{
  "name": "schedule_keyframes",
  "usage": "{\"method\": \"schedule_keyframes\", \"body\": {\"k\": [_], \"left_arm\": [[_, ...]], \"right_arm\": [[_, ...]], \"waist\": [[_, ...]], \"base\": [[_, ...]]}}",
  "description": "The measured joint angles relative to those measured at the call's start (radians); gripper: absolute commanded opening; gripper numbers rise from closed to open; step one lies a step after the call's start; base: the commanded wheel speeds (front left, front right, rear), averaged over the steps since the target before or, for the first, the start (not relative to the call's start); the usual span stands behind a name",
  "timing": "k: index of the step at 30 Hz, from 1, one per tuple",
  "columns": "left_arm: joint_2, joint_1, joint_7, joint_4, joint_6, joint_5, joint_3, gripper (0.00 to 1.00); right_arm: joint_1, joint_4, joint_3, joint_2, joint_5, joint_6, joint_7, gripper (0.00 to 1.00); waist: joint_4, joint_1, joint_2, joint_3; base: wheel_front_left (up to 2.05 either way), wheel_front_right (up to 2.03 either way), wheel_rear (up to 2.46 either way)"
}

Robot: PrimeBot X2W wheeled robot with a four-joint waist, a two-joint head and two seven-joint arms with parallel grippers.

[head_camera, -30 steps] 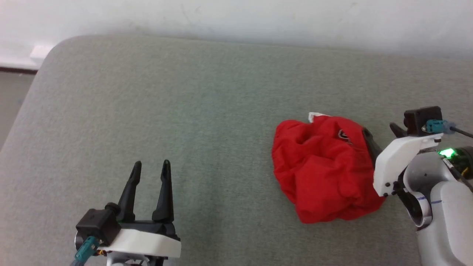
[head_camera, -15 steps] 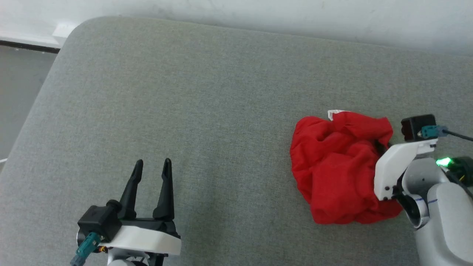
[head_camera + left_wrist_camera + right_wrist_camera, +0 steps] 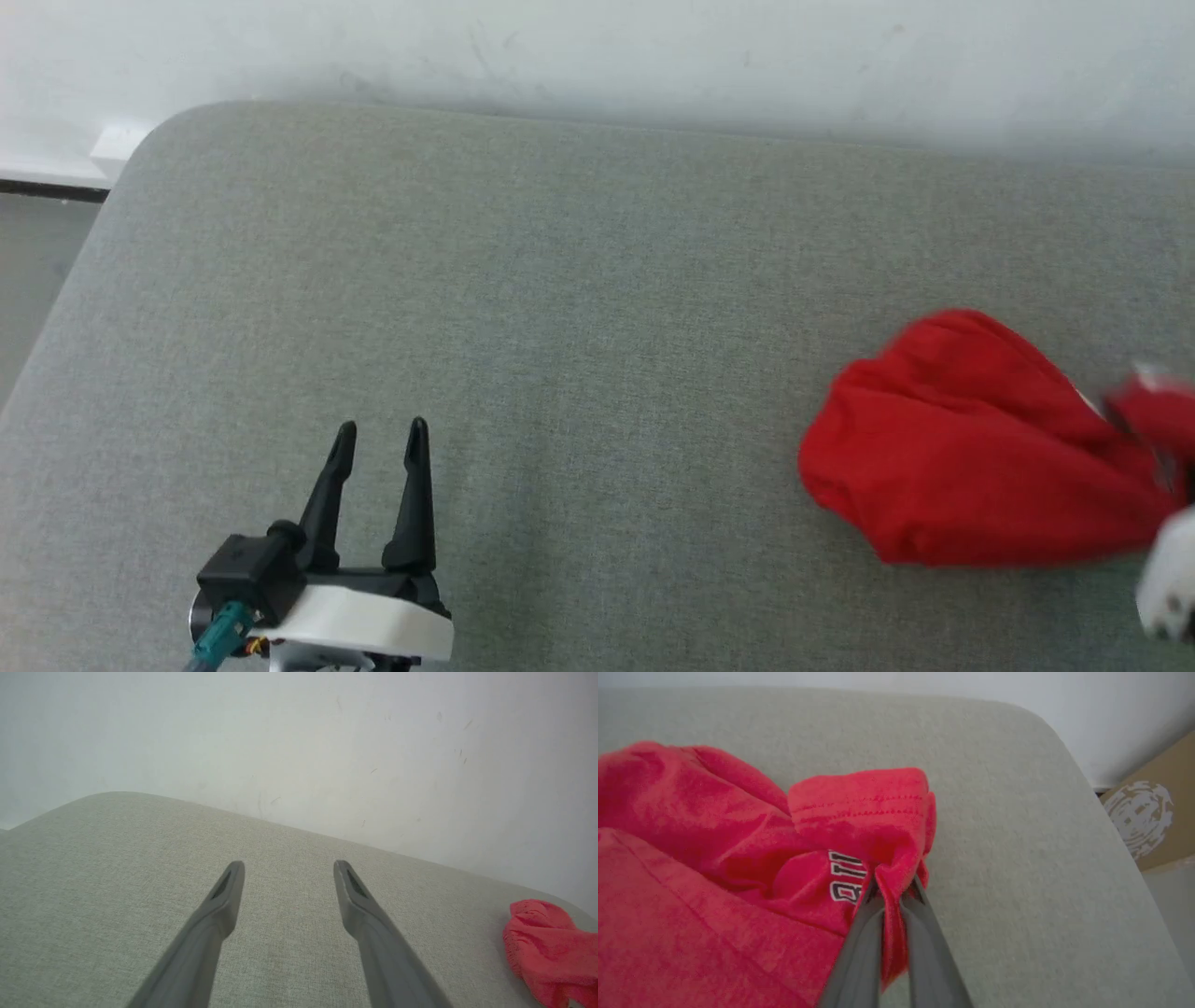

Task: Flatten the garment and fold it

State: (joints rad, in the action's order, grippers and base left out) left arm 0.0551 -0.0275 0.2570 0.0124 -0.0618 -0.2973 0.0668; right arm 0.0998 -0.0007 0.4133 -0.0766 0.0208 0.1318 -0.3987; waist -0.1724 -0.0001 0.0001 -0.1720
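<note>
Shorts (image 3: 962, 448) bunched, nothing flattened or folded yet; our right gripper (image 3: 894, 886) pinches a hem, left gripper (image 3: 288, 868) wide, empty.

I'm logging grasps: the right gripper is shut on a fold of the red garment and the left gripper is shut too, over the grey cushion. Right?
Not quite: the left gripper is open, its jaws spread apart over the grey cushion, as the left wrist view shows. The right gripper is indeed shut on a fold of the red garment.
</note>
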Motion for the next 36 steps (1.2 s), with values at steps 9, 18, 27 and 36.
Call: {"method": "schedule_keyframes", "body": {"k": [9, 18, 27, 36], "left_arm": [[-0.001, -0.015, 0.0, 0.012, 0.0, 0.017, -0.005, 1.0], [-0.002, -0.034, 0.0, 0.022, -0.008, 0.018, 0.0, 1.0], [-0.003, -0.032, 0.0, 0.02, -0.008, 0.011, 0.009, 1.0], [-0.003, -0.003, 0.0, 0.023, -0.008, -0.012, 0.028, 1.0]], "right_arm": [[-0.119, 0.086, 0.052, 0.025, -0.006, 0.0, 0.072, 1.0], [-0.01, -0.048, -0.103, 0.023, 0.004, 0.0, 0.107, 1.0], [0.117, 0.045, -0.305, 0.022, -0.029, 0.0, -0.161, 1.0], [0.195, 0.237, -0.337, -0.013, 0.069, 0.0, -0.365, 0.85]], "waist": [[0.031, 0.0, 0.0, 0.016], [0.045, 0.0, 0.0, 0.068], [0.016, 0.0002, 0.0, 0.046], [-0.05, 0.0003, 0.0, -0.007]], "base": [[0.0, 0.0, 0.0], [0.0, 0.0, 0.0], [0.0, 0.0, 0.0], [0.0, 0.0, 0.0]]}}
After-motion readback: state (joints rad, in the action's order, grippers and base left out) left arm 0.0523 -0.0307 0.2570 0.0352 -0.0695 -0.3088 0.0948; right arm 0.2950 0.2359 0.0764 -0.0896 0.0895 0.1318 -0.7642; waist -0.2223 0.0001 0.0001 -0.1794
